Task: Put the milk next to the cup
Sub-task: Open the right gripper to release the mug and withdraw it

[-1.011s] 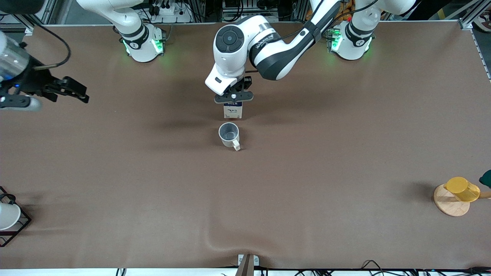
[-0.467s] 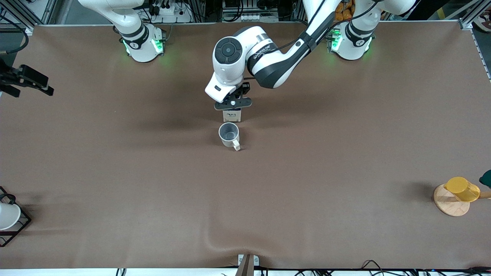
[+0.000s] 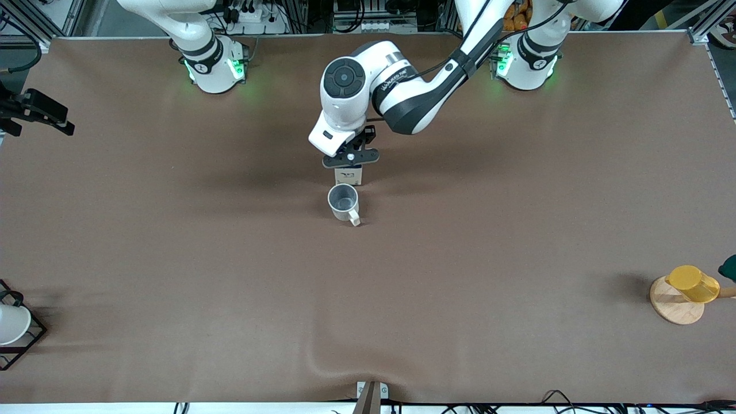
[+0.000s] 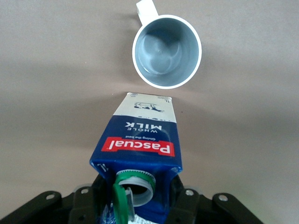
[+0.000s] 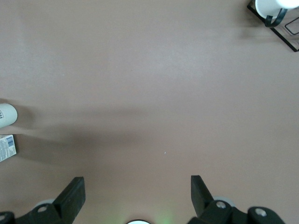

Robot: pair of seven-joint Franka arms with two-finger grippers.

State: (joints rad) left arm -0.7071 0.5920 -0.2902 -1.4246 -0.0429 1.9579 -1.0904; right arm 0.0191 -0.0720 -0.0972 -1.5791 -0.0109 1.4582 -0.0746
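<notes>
- Left gripper (image 3: 350,160), arm bent over mid-counter (image 3: 460,241), jaws pinching the Pascual milk carton (image 3: 348,176) just beside the mug (image 3: 344,202).
- Since 0.5 s ago, barely shifted.
- Right gripper (image 3: 35,109) waits at the counter's edge, jaws spread.

I note a yellow cup (image 3: 693,283) on a wooden disc (image 3: 676,303) at four o'clock; white cup (image 3: 11,323) in wire frame (image 3: 27,339) at eight o'clock.
</notes>
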